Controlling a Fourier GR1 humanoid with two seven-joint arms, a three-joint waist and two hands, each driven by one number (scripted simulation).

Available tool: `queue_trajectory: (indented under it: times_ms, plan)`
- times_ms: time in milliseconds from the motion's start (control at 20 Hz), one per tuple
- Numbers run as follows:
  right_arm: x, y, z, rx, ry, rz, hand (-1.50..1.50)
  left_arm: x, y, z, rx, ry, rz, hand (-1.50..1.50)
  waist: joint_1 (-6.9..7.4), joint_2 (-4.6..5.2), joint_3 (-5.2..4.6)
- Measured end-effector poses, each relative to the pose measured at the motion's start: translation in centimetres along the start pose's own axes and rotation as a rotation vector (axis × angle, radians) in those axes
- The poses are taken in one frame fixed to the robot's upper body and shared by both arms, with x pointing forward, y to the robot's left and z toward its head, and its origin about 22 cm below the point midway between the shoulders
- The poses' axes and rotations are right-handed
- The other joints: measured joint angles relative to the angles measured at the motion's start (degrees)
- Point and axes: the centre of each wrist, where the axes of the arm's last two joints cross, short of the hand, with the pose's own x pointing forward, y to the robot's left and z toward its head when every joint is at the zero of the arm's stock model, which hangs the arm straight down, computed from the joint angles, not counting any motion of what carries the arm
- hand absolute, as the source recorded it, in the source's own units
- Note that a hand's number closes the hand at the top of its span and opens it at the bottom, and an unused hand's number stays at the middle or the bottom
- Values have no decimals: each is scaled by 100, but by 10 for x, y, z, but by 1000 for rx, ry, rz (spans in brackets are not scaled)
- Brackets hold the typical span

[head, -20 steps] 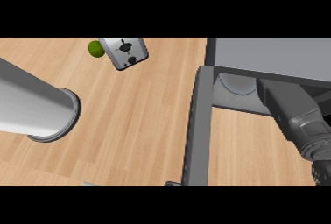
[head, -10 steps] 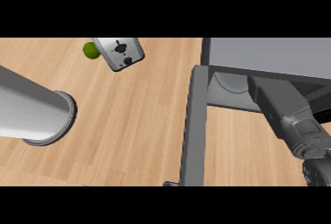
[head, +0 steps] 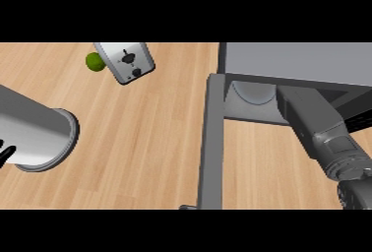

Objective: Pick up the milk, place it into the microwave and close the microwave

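Observation:
The microwave point(head: 298, 61) stands at the right with its door point(head: 210, 147) swung open toward me and seen edge-on. My right forearm point(head: 320, 130) reaches up into the cavity, past the pale turntable plate point(head: 251, 93). The right hand is hidden inside under the microwave's top. No milk shows anywhere; it may be hidden in the cavity with that hand. A big grey cylinder stands at the left edge. Only a black sliver of the left hand point(head: 4, 151) shows beside it at the picture's edge.
A grey toaster point(head: 127, 61) with black knobs lies at the back of the wooden counter point(head: 145, 162). A green lime point(head: 94, 61) sits just left of it. The open door splits the counter into a left and a right part.
The right forearm has shifted a little left in the picture along with the microwave. The grey cylinder has drifted toward the left edge. The toaster and lime sit slightly farther left in the picture.

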Motion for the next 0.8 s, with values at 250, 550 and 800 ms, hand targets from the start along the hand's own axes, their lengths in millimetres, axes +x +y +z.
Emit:
queue_trajectory:
  times_ms: [250, 550, 800]
  plan:
    - [-9, -5, 5, 86, 15, -100, -150, -15, -11, 0, -69, 12, 36, -150, -229, -121, -59]
    - [-31, -3, 25, 184, 8, -301, -150, -34, -25, 1, -175, 68, 77, -150, -437, -252, -102]
    - [-50, 13, 53, 242, 19, -469, -150, -46, -31, -9, -235, 101, 68, -150, -620, -346, -121]
